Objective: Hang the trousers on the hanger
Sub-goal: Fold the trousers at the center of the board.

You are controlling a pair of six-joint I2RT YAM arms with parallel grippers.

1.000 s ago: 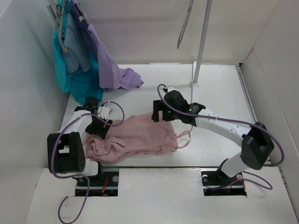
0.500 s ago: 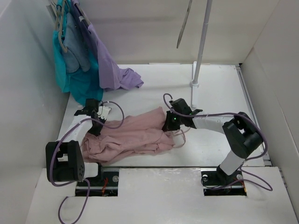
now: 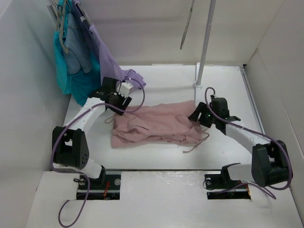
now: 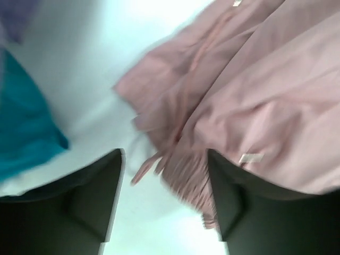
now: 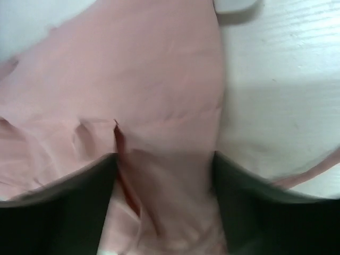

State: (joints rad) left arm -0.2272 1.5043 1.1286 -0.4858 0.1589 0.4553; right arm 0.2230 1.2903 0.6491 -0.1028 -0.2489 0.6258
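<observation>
One pair of pink trousers (image 3: 156,124) lies rumpled on the white table (image 3: 228,90), between the two arms. One grey hanger (image 3: 187,23) hangs at the back, just left of the single upright pole (image 3: 205,42), well apart from the trousers. Left claw (image 4: 164,159): fingers apart above the gathered waistband and a drawstring, gripping nothing. Right claw (image 5: 164,156): fingers apart over the opposite edge of the fabric, gripping nothing. Back left: one teal garment (image 3: 80,80) and one lilac garment (image 3: 111,69), hanging.
</observation>
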